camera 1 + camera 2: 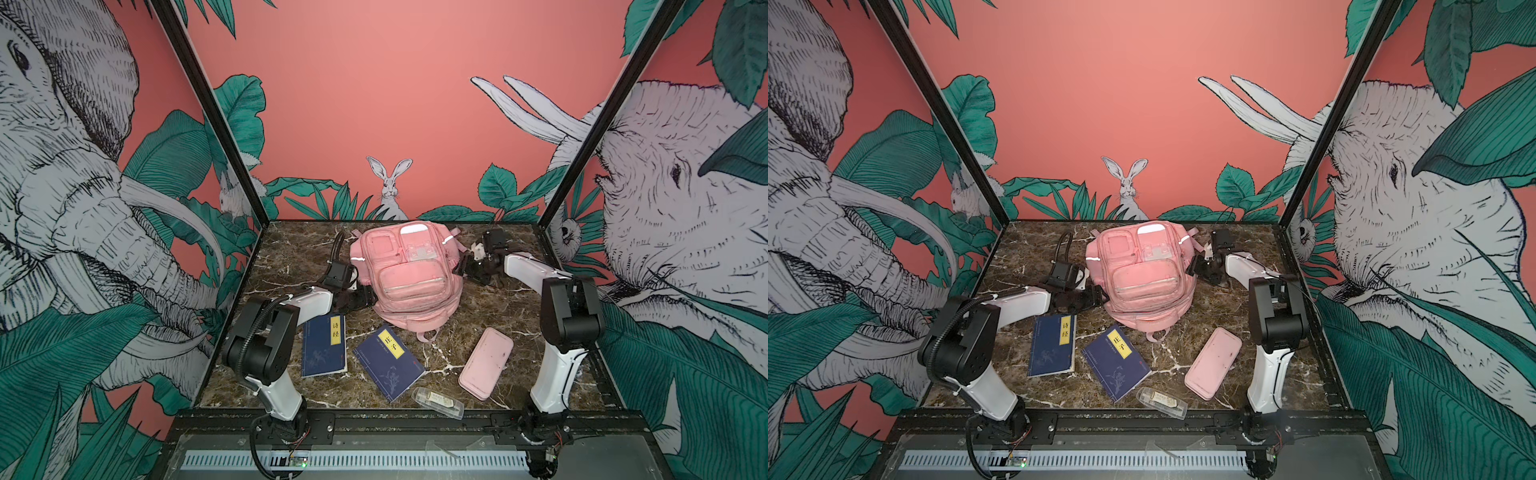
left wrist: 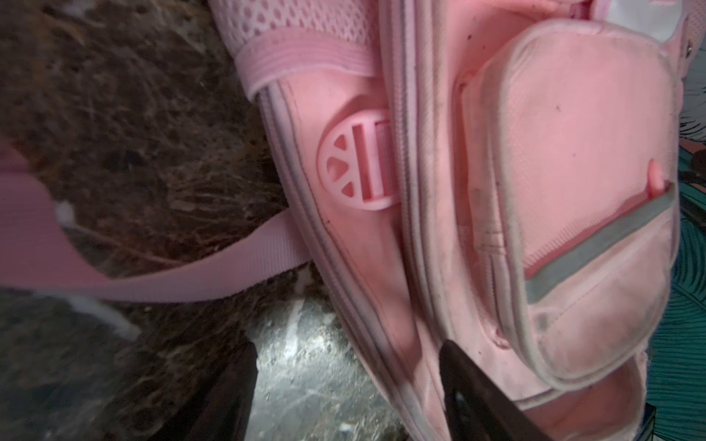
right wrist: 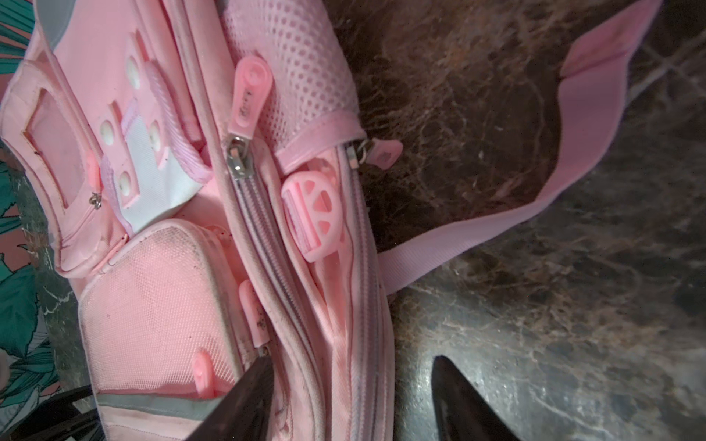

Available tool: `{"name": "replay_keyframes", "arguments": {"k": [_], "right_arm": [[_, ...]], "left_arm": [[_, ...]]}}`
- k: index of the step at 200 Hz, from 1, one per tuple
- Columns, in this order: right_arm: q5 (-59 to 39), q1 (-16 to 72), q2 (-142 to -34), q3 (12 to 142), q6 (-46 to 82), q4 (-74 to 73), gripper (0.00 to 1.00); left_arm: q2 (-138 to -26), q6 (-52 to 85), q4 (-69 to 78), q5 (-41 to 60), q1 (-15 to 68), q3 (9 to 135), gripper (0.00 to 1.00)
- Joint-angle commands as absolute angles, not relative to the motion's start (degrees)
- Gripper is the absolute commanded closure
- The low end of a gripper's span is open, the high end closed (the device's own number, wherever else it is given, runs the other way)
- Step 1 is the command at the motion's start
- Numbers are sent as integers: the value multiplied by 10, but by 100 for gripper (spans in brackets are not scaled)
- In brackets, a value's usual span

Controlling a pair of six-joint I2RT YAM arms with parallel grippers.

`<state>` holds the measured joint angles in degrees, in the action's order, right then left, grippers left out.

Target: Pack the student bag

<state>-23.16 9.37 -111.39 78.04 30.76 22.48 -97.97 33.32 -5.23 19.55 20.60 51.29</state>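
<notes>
1. Pink student bag (image 1: 409, 278) lies front-up at the back middle of the marble table (image 1: 291, 257); in both top views the fingertips beside it are hard to make out.
2. Left wrist view: left gripper (image 2: 347, 343) stands wide, the bag's side edge between its fingers, unclamped.
3. Right wrist view: right gripper (image 3: 353, 359) is equally wide astride the opposite side; a zipper pull (image 3: 250, 95) shows clearly here.

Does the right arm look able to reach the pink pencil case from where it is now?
Probably yes. The pink pencil case lies uncovered on the table beside the right arm, nothing touching it; the right gripper, open at the side of the student bag, would have to fold back.
</notes>
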Motion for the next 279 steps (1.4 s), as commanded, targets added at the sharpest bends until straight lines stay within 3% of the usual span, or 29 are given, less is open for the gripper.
{"name": "replay_keyframes", "arguments": {"k": [1, 32, 87, 127, 210, 248, 279], "right_arm": [[-243, 100, -1119, 770, 312, 211, 42], [-248, 101, -1114, 758, 311, 210, 57], [-257, 108, -1102, 718, 310, 205, 89], [-261, 133, -1077, 690, 314, 205, 92], [-259, 243, -1058, 675, 390, 152, 79], [-239, 259, -1035, 703, 322, 206, 57], [-171, 259, -982, 713, 252, 281, 38]], "left_arm": [[-1000, 349, -34, 215, 210, 531, 35], [-1023, 347, -41, 218, 209, 564, 43], [-1056, 334, -63, 197, 209, 631, 43], [-1094, 324, -80, 180, 197, 701, 43], [-1201, 317, -109, 194, 175, 857, 40], [-1183, 284, -150, 206, 145, 893, 34], [-1148, 252, -199, 199, 141, 911, 22]]}}
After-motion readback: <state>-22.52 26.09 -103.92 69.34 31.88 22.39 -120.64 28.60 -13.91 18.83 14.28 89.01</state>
